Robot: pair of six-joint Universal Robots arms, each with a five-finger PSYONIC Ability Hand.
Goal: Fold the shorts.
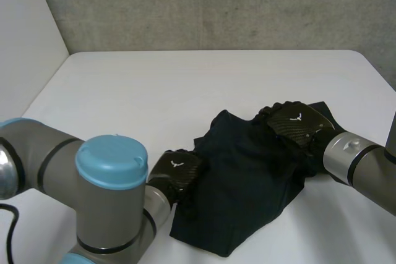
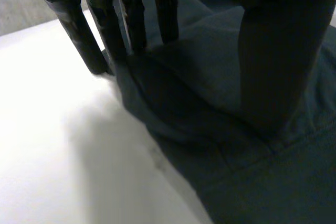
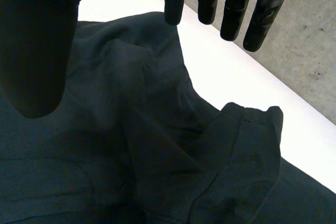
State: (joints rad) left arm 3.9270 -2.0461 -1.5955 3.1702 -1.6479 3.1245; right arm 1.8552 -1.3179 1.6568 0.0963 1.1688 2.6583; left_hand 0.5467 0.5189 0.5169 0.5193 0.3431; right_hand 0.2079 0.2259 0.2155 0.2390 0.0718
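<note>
From the head view there is one pair of dark shorts, all bunched up, lying on the white bench on the near right side. There are two arms. The left arm ends in the left robot hand, which sits at the left edge of the shorts. The right arm ends in the right robot hand, which is over the far right part of the shorts. One grey wall stands behind the bench. In the left wrist view, the left robot hand has its fingers straight. Their tips are down at the edge of the shorts, and one tip is on the bare bench just beside the cloth. Its thumb is over the shorts, apart from the fingers, so this hand is open and grips nothing. In the right wrist view, the right robot hand is spread wide. Its fingers are straight and well apart from the thumb. It holds nothing. The shorts lie crumpled under its palm, with one folded flap sticking up, and the bench shows past the cloth.
</note>
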